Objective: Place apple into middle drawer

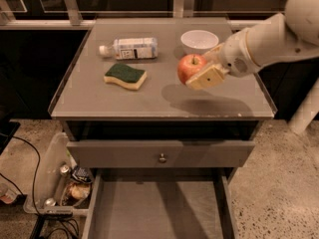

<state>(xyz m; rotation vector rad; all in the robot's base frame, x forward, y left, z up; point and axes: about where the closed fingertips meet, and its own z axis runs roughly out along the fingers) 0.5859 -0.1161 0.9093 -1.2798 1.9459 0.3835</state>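
Camera view.
- White two-finger gripper (pixel 203 67) over right half of grey bench top (pixel 99 98). Fingers pinch round red apple with yellowish patches (pixel 190 66); tan pad (pixel 208 76) on its right-front side.
- Apple off surface, shadow beneath, just in front of white bowl (pixel 199 40) by back edge.
- Clear plastic bottle (pixel 130 48) lies back-left, green-yellow sponge (pixel 125 75) in front of it.
- Below front edge: grey knobbed drawer (pixel 160 153), then wide grey middle drawer (pixel 159 208), pulled open.

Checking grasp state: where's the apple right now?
Camera view: the apple is gripped in the end effector, raised over the right half of the cabinet top, in front of the white bowl, right of the sponge.
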